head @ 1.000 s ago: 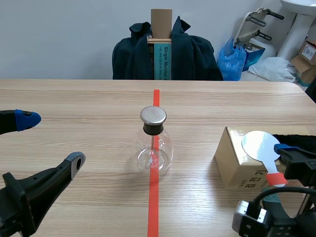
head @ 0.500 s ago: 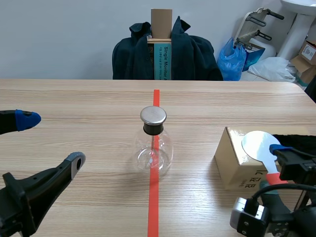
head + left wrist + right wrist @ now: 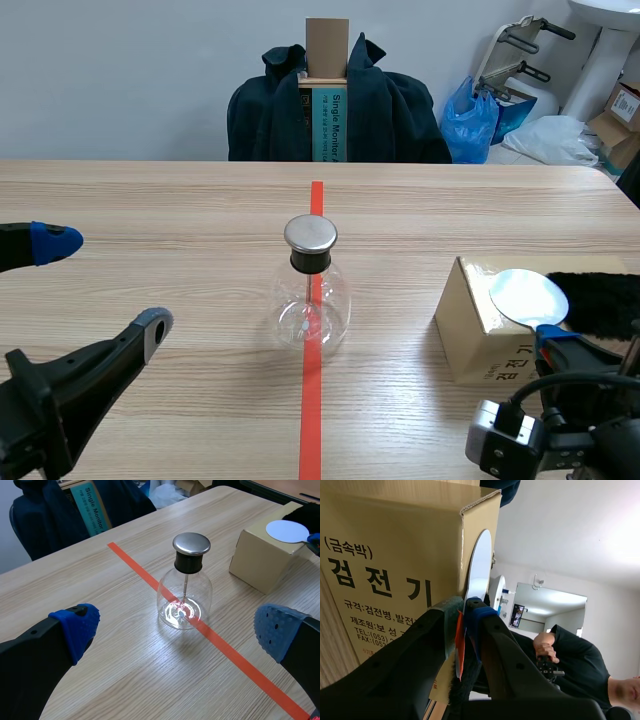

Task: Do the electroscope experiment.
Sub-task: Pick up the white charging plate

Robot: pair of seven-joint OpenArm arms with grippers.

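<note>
Clenching the right end effector (image 3: 461,619) on the orange-red handle (image 3: 459,645) of the white disc paddle (image 3: 528,296), low at the near right of the table (image 3: 150,200), with the disc lying flat atop the cardboard box (image 3: 478,335) and a black furry cloth (image 3: 600,300) just beside that box. Holding the left end effector (image 3: 103,283) released and spread wide at the near left, with the glass electroscope flask (image 3: 311,295) upright on the red tape line (image 3: 311,420) ahead of it, metal cap (image 3: 310,233) on top, well apart from both end effectors.
</note>
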